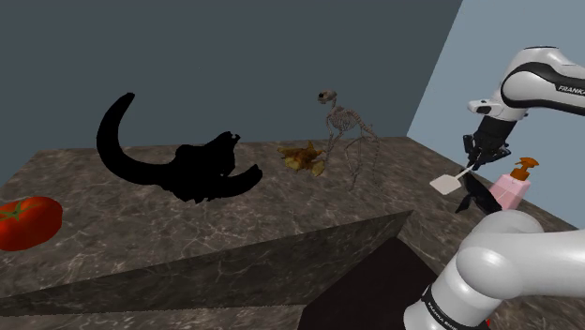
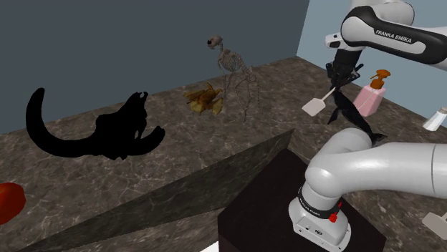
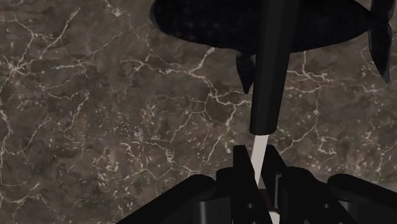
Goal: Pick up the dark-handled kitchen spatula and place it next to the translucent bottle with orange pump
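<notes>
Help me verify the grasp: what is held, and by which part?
The gripper holds the spatula by its pale neck, between the white blade and the dark handle.

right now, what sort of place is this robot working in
Likely a house counter, kitchen or bath unclear: a dark marble top against blue-grey walls, holding a pump bottle and a tomato.

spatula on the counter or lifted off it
Lifted: the claw clasps the spatula, which hangs in the air above the counter.
</notes>
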Controlling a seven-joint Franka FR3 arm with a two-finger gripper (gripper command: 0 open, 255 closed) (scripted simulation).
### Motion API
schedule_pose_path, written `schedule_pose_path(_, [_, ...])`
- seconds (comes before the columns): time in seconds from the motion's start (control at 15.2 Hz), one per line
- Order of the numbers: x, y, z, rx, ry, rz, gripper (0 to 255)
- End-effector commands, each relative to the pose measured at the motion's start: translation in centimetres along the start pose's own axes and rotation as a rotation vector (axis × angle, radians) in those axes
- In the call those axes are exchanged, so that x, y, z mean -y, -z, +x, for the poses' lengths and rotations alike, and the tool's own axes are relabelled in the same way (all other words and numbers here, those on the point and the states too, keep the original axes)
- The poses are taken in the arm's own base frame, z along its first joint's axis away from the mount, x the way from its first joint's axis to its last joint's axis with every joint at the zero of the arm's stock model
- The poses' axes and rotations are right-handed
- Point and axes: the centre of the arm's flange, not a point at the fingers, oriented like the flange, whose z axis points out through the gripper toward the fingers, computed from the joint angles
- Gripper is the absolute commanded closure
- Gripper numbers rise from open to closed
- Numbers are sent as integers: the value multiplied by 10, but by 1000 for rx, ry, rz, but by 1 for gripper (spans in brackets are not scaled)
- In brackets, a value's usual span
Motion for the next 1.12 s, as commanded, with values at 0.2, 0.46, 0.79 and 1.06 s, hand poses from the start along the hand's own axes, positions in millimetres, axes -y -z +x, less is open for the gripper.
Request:
schedule_pose_path(0.2, [0,-26,2,0,0,0,255])
schedule_pose_path(0.46, [0,-47,4,0,0,0,255])
schedule_pose_path(0.79, [0,-74,6,0,0,0,255])
schedule_pose_path(1.06, [0,-95,7,0,0,0,255])
